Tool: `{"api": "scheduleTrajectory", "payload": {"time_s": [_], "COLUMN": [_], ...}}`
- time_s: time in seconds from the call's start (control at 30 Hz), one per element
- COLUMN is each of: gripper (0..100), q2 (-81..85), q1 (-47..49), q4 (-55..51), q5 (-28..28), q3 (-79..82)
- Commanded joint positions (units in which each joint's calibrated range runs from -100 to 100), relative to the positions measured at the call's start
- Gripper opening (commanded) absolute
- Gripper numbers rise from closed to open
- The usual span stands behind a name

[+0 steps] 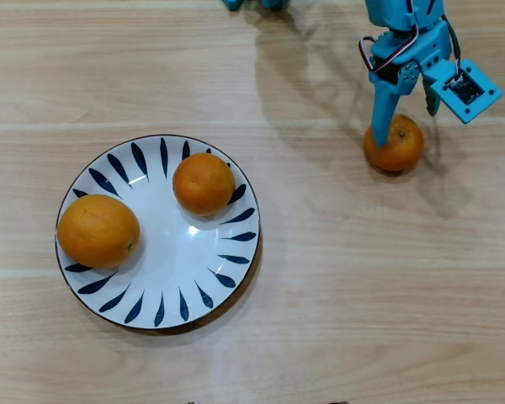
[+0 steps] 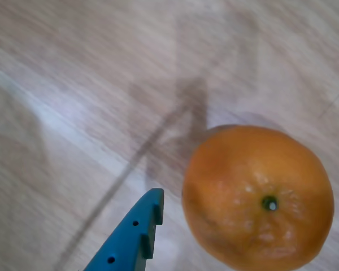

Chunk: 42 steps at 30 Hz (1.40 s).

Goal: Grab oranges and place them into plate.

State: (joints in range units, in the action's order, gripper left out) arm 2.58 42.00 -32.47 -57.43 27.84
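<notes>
Straddling the lone orange (image 1: 395, 144) on bare counter (image 1: 362, 278), my open gripper (image 1: 401, 120) sits well apart from the plate (image 1: 236, 252) holding two oranges (image 1: 204, 183).

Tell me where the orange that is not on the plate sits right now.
In the overhead view the loose orange lies on the bare wooden table at upper right, well right of the plate, with the blue gripper straddling it.
</notes>
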Motion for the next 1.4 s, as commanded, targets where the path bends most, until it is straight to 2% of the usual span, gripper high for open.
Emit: {"api": "scheduleTrajectory", "payload": {"time_s": [0.0,0.47,0.63,0.87,1.13,1.37], "gripper": [36,35,29,29,29,29], "q2": [-1.5,-7.5,-7.6,-6.6,-0.1,6.0], "q1": [-1.6,-2.7,-2.7,-3.6,-12.5,-26.0], "q4": [1.3,1.4,1.5,1.4,0.5,0.9], "q5": [0.3,0.0,-0.9,-0.1,9.9,20.6], "q3": [-0.2,-0.9,-0.7,-1.9,-12.7,-15.3]}}
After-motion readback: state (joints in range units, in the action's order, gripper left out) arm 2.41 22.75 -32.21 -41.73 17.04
